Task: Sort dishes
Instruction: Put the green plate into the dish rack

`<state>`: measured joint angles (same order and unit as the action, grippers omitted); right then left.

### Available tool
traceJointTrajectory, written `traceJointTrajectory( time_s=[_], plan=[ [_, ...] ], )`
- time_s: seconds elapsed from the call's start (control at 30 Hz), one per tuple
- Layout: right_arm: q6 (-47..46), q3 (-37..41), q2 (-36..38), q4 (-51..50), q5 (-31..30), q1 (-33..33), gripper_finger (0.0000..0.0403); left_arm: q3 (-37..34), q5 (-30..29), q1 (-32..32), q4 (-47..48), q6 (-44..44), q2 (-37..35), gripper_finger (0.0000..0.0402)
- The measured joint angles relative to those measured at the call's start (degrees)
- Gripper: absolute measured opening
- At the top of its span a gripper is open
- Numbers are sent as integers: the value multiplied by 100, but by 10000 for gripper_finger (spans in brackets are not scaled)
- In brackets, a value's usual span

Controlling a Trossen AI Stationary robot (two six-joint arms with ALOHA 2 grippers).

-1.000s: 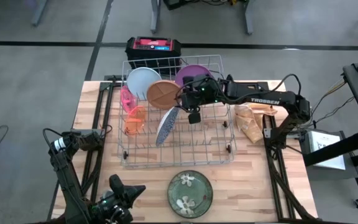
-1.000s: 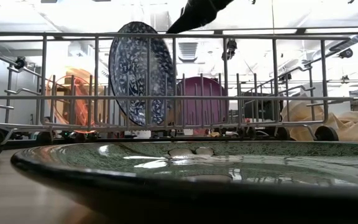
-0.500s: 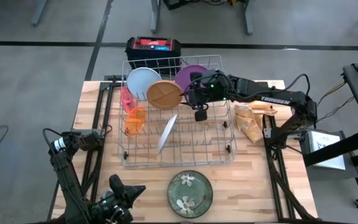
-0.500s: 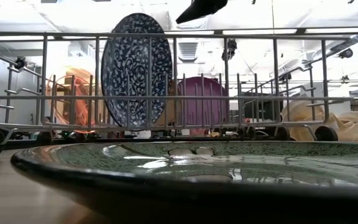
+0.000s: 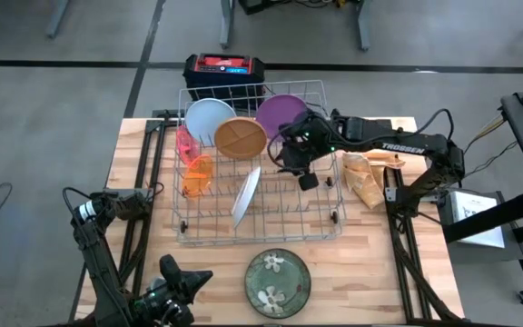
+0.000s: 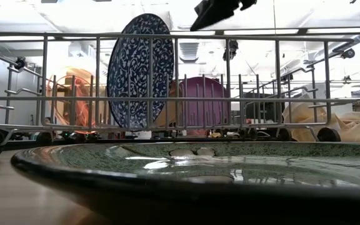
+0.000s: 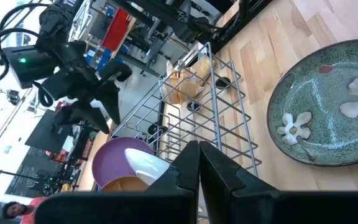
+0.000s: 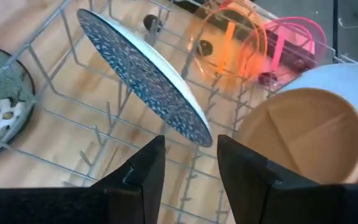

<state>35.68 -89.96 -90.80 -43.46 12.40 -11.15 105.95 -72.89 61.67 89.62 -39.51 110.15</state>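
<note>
With the round blue speckled plate [image 5: 245, 194] standing on edge in the wire rack [image 5: 325, 223], the right gripper [image 5: 303, 172] hangs released and empty above it, so I'd guess it heads for the tan paper wrapping next.

Dark arms, white TROSSEN lettering, black cables.

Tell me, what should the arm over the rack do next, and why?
Probably lift the right gripper clear and head for the tan paper wrapping. Its fingers are open and empty, the blue speckled plate stands among other dishes in the wire rack, and that wrapping lies on the table.
</note>
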Motion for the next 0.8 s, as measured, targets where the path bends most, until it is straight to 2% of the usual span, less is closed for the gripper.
traceJointTrajectory(
  time_s=[0.1,0.37,0.53,0.63,0.8],
  plan=[
    [-120,113,0,-40,-240,-4,127,0,0,0,0,-1,0,0],
    [-505,134,44,-834,-290,202,103,0,0,-7,-2,0,0,0],
    [-1002,136,229,-1090,-963,666,86,0,71,-102,-4,-8,-1,0],
    [-1526,136,484,-1257,-1458,1001,77,0,523,-261,-22,-181,0,0],
    [-3177,196,1058,-1492,-1653,1698,67,0,1687,-577,-276,-503,0,0]
  ],
)
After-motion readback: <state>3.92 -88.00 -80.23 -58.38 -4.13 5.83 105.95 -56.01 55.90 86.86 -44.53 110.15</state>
